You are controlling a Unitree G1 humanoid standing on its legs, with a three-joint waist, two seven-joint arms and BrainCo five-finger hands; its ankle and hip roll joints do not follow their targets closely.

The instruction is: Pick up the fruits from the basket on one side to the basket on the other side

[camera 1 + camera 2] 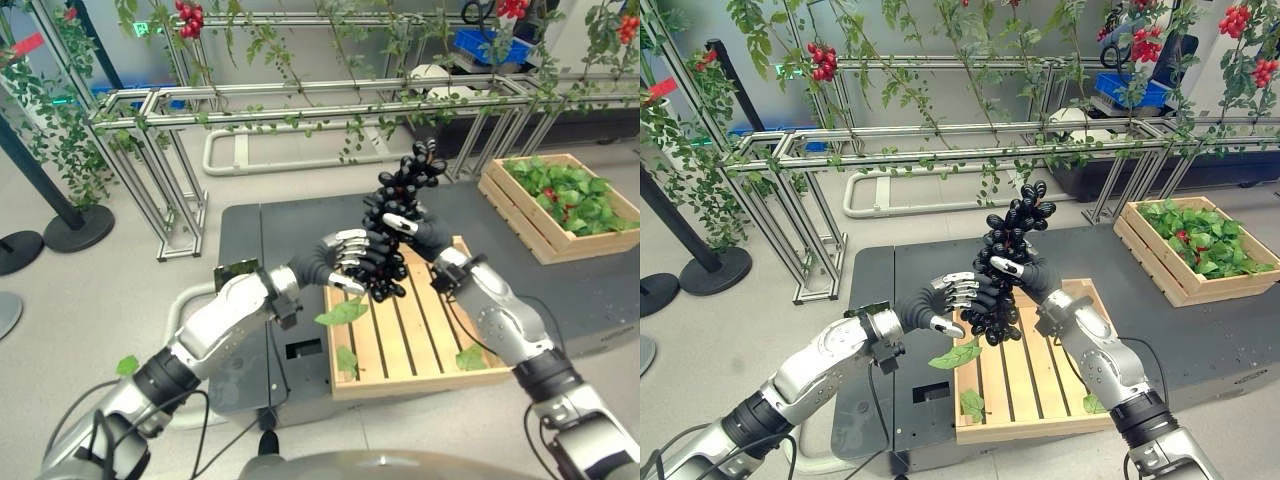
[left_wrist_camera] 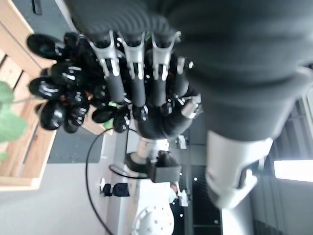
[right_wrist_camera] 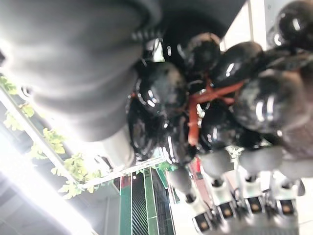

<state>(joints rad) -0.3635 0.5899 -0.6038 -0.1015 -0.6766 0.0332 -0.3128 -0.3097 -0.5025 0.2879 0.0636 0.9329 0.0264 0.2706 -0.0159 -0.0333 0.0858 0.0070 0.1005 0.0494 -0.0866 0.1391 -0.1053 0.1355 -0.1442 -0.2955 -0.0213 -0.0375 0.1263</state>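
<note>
Two robot hands are meeting on one bunch of black grapes (image 1: 395, 225), holding it up in the air above the back edge of the slatted wooden crate (image 1: 420, 340). The left robot hand (image 1: 345, 260) is resting its open fingers against the lower part of the bunch from the left. The right robot hand (image 1: 415, 228) is clamping on the bunch higher up from the right. That crate is sitting on the dark surface (image 1: 250, 240); a second crate (image 1: 560, 205) with leaves is lying at the surface's far right corner.
</note>
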